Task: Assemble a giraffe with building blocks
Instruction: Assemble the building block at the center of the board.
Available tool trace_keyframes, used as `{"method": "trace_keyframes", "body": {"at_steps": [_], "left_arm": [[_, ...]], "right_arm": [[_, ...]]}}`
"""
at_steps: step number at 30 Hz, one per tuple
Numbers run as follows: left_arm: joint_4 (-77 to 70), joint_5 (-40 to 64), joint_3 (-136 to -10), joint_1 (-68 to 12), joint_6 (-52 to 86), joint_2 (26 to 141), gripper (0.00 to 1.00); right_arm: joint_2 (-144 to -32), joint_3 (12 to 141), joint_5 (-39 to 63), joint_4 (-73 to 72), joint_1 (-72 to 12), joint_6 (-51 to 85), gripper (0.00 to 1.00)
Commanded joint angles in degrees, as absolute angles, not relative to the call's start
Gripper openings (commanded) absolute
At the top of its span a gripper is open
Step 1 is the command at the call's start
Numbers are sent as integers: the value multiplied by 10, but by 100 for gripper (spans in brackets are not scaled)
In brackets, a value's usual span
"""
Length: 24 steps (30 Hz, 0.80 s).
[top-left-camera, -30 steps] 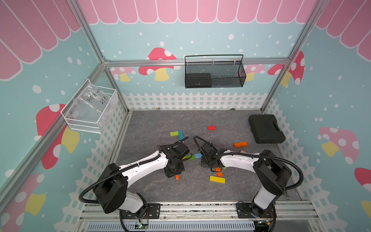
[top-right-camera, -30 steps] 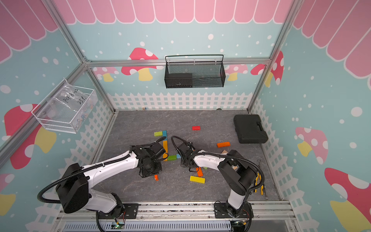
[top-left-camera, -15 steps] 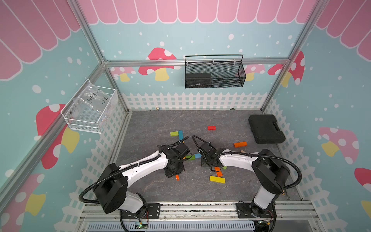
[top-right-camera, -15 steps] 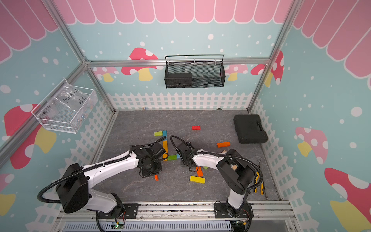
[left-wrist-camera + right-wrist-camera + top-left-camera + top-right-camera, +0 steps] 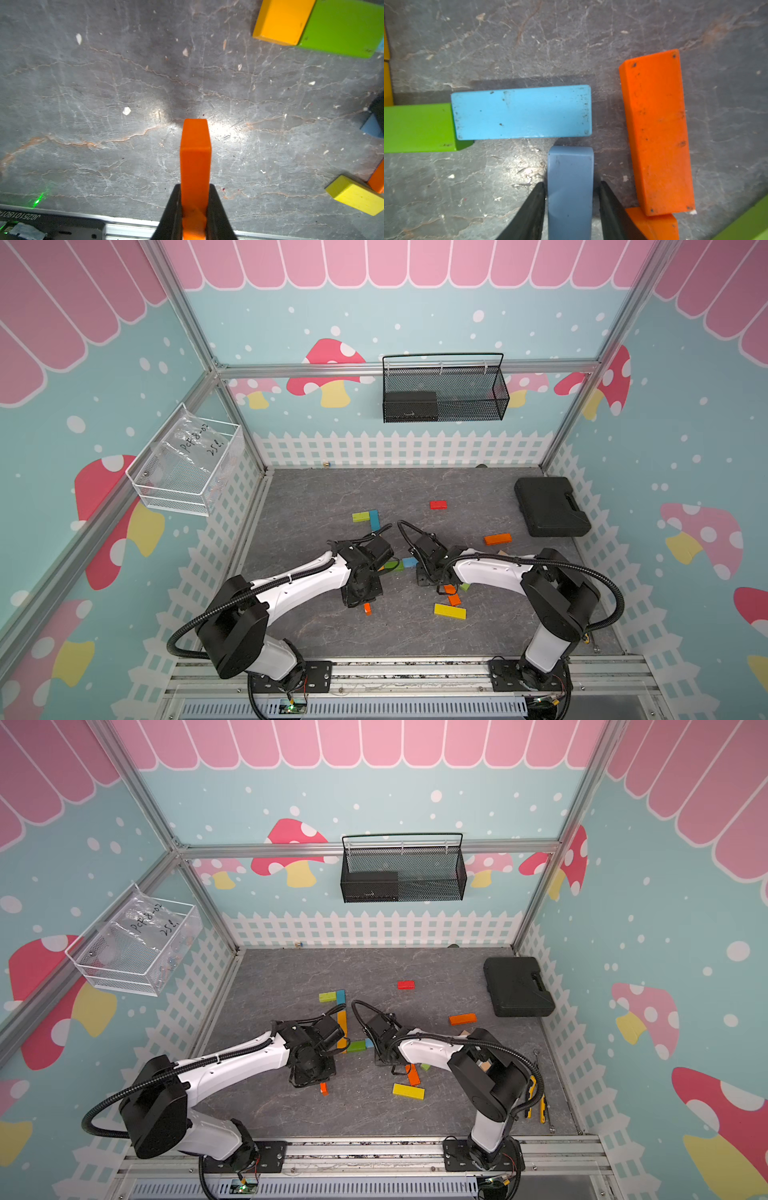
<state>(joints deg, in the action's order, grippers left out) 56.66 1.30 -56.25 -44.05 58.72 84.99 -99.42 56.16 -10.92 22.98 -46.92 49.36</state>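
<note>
Two pincers sit low over the grey mat (image 5: 316,497), each with a building block between its jaws.

Left pincer (image 5: 194,187) is pressed tight onto a narrow orange block (image 5: 195,145) that juts forward past the tips, probably carried as the next piece. Whether its far end touches the mat I cannot tell. Ahead and off to one side, an amber block (image 5: 284,20) butts against a green block (image 5: 340,29). Right pincer (image 5: 571,184) is slightly spread, with a thin gap on each side of the grey-blue block (image 5: 571,164) between its jaws, so it grips nothing. That block ends just short of a light blue block (image 5: 521,112) lying crosswise beyond the tips, end to end with the green one; to my eye, a leg under a body. Beside the jaws lies a second orange block (image 5: 656,128). Well beyond are a red block (image 5: 437,504) and a black case (image 5: 550,506).
</note>
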Motion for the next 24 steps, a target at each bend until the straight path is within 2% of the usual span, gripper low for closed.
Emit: {"method": "trace_keyframes", "body": {"at_steps": [1, 11, 18, 24], "left_arm": [[562, 8, -570, -446, 585, 856, 17], [622, -37, -612, -451, 569, 878, 17], [723, -112, -680, -491, 568, 975, 17], [751, -144, -730, -524, 577, 1068, 17]], "right_arm": [[-986, 579, -104, 254, -466, 481, 50], [-864, 677, -142, 349, -452, 427, 56], [-774, 660, -183, 358, -390, 412, 57], [-734, 626, -179, 343, -349, 396, 56]]}}
